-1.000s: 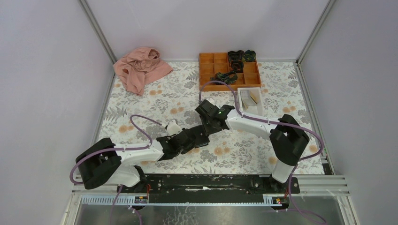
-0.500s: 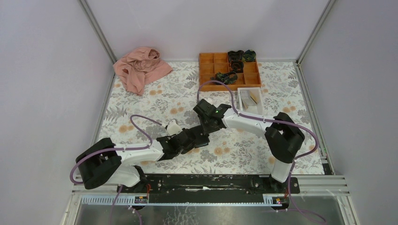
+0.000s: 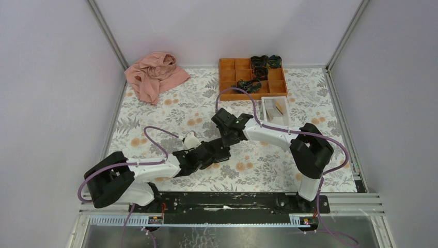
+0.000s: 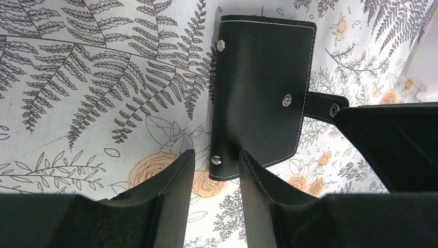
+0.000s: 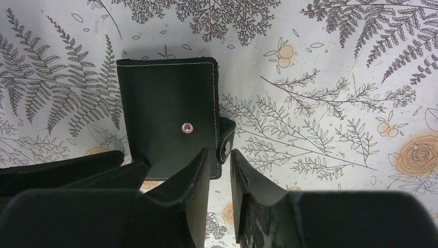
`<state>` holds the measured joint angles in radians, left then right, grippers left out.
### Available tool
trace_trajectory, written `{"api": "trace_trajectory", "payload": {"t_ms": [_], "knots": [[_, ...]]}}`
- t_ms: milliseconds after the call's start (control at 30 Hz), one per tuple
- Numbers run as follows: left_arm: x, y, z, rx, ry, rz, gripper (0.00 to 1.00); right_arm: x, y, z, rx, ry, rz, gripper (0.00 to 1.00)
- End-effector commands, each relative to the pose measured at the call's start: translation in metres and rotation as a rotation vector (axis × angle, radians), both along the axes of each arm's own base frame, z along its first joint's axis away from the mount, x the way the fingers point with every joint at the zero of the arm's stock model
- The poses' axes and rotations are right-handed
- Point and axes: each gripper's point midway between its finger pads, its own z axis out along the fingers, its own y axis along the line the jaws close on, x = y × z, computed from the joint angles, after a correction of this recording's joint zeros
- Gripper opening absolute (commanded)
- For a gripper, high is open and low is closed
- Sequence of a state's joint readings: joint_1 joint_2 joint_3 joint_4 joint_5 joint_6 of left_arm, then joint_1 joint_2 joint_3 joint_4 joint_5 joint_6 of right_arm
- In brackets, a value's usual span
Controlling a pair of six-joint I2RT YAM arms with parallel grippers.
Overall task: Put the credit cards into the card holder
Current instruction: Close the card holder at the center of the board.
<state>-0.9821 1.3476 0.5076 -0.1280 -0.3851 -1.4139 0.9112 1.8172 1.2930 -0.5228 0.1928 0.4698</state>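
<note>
A table covered with a floral cloth [image 3: 155, 119], seen from above, with two robot arms meeting near its middle. A closed black card holder [image 4: 261, 88] lies flat on the cloth there, hidden under the grippers in the top view but plain in both wrist views, its snap studs and stitched edge showing. The left gripper [image 4: 216, 155] sits low over the holder's near corner, fingers partly apart; one finger overlaps the holder's edge while bare cloth shows between the other finger and the holder, so nothing is clamped. The right gripper [image 5: 218, 152] hangs at the opposite side, its fingers drawn to a narrow gap with the holder's small strap tab [image 5: 225, 142] at their tips; whether they pinch the tab cannot be told. The credit cards [image 3: 280, 107] lie in a small white tray [image 3: 268, 121] to the right of the grippers, apart from the holder; their number is unclear. Behind it stands an orange compartment tray [image 3: 227, 77] holding dark items [image 3: 261, 64], and a crumpled pink cloth [image 3: 155, 75] lies at the far left.
</note>
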Motion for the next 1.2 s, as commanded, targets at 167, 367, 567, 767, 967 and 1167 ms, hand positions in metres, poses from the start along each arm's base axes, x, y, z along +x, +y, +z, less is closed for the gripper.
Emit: {"api": "trace_trajectory", "payload": {"t_ms": [167,367,567,767,967,1167], "knots": [[-0.017,0.02,-0.026,0.101,0.058,-0.033,0.45,0.003,0.008,0.007,0.005,-0.016,0.007,0.26],[-0.018,0.021,-0.027,0.101,0.058,-0.032,0.45,0.002,0.008,0.004,0.002,-0.007,0.007,0.25],[-0.019,0.022,-0.027,0.102,0.058,-0.034,0.45,0.003,0.009,0.003,0.005,-0.006,0.004,0.19],[-0.019,0.022,-0.027,0.105,0.058,-0.038,0.45,0.005,0.011,0.01,0.015,-0.019,0.004,0.16],[-0.018,0.022,-0.027,0.107,0.056,-0.04,0.45,0.006,0.011,0.013,0.012,-0.024,0.006,0.17],[-0.018,0.021,-0.026,0.106,0.056,-0.043,0.45,0.007,0.011,0.015,0.013,-0.027,0.008,0.18]]}}
